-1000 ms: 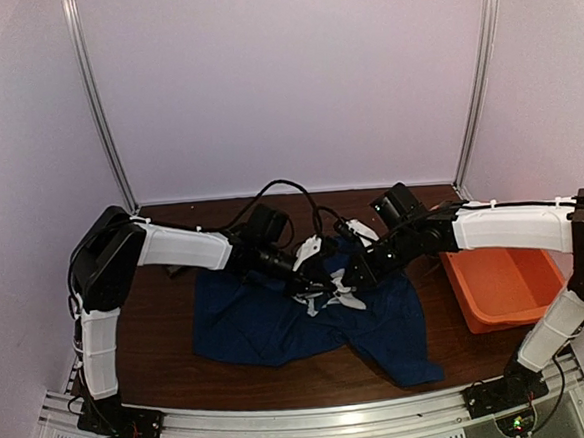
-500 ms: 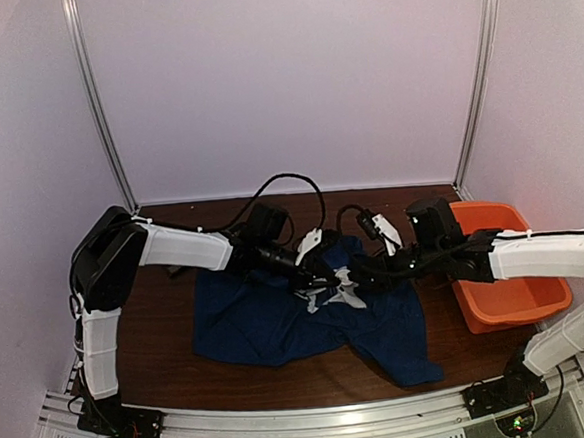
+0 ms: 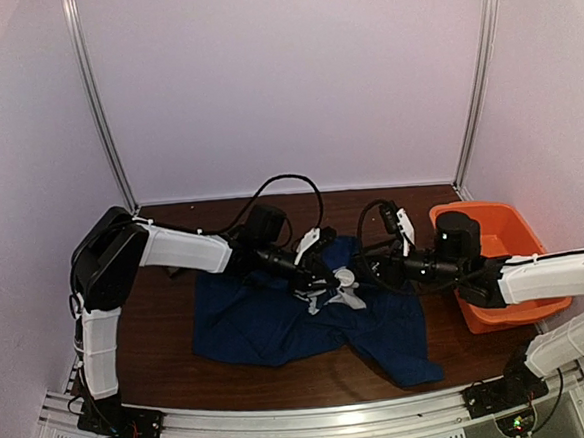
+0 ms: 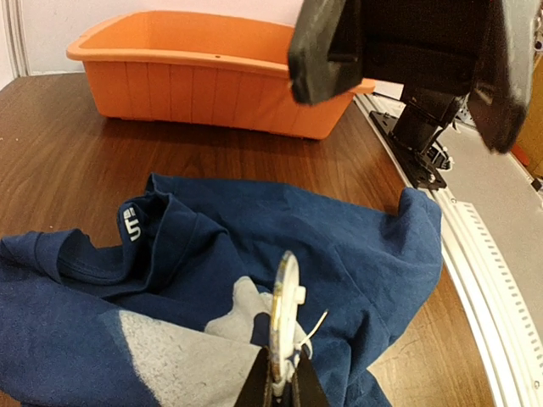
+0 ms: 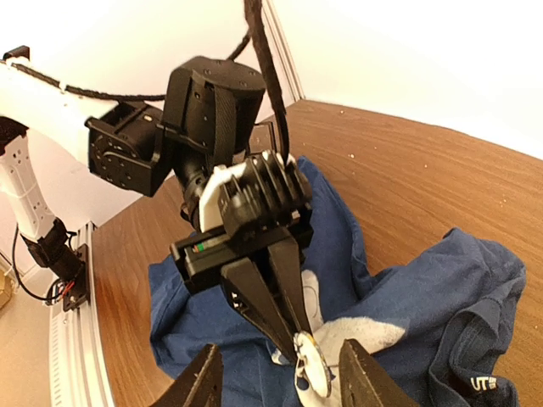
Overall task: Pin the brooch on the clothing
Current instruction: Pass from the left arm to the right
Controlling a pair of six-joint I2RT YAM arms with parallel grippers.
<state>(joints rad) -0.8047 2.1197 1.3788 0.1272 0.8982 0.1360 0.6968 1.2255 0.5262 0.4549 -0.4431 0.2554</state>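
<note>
At bottom centre, left gripper (image 4: 282, 377) clamps 1 brooch (image 4: 286, 298) over 1 navy T-shirt (image 4: 356, 246); right gripper (image 5: 284, 380) jaws apart; 1 orange tub (image 4: 212, 80).

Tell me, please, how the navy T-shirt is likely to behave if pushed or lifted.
The T-shirt lies in loose folds, so it is probably floppy and would drape if lifted. On the wooden table, a push would likely bunch it up.

This is a robotics lab cell rather than a home. Plain white panel walls (image 3: 282, 79) framed by silver aluminium upright profiles (image 3: 99, 107) stand far behind the left claw (image 3: 331, 276). Bare black cables (image 3: 287, 178) loop just behind it, the dark brown wooden tabletop (image 3: 158, 314) lies beneath it, and a slotted aluminium mounting rail (image 3: 316, 425) runs well nearer than it.
</note>
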